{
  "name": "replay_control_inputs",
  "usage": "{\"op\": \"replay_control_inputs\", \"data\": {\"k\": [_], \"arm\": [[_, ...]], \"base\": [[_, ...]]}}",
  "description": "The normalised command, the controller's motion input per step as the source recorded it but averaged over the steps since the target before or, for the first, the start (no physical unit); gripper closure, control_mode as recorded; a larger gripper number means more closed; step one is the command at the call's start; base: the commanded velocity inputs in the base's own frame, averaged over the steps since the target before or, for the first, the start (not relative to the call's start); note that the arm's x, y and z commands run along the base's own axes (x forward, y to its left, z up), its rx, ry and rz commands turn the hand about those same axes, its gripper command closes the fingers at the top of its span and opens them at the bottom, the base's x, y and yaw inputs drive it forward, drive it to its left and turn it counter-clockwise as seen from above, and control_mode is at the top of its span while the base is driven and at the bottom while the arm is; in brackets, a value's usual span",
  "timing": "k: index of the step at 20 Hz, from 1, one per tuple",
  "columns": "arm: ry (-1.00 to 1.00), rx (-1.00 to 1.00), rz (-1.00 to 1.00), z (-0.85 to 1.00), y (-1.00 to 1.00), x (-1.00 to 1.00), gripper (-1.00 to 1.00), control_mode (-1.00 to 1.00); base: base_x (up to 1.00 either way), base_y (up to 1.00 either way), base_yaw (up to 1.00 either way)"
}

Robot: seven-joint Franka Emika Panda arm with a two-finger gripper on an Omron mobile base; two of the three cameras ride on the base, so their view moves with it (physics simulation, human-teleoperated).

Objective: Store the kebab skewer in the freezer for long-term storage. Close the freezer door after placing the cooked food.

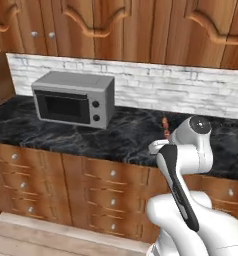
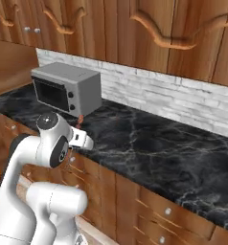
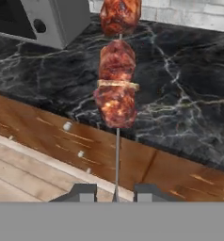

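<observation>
The dark two-finger gripper (image 3: 116, 194) is clenched on the bare lower end of the thin kebab skewer (image 3: 116, 84), whose red-brown meat chunks stand up past the fingertips, held in the air above the front edge of the black marbled stone counter (image 1: 116, 135). Beyond it, a grey boxy microwave with a dark door and two knobs (image 1: 74, 98) sits on the counter against the whitish brick backsplash (image 1: 156, 85), well apart from the skewer. Brown wooden drawers with small round knobs (image 1: 66, 185) run below the counter and carved wooden cabinets (image 1: 116, 25) hang above.

black marble counter (image 1: 116, 137), grey microwave (image 1: 73, 98) on it
</observation>
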Motion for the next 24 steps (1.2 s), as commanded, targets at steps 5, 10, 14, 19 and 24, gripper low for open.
{"op": "replay_control_inputs", "data": {"k": [5,10,14,19,24], "arm": [[0.00,0.00,0.00,0.00,0.00,0.00,1.00,1.00],[0.00,0.00,0.00,0.00,0.00,0.00,1.00,1.00],[0.00,0.00,0.00,0.00,0.00,0.00,1.00,1.00],[0.00,0.00,0.00,0.00,0.00,0.00,1.00,1.00],[0.00,0.00,0.00,0.00,0.00,0.00,1.00,1.00]], "base": [[0.02,0.83,0.71],[0.23,0.84,0.69],[0.47,0.96,0.44],[0.60,1.00,0.42],[0.53,1.00,0.16]]}}
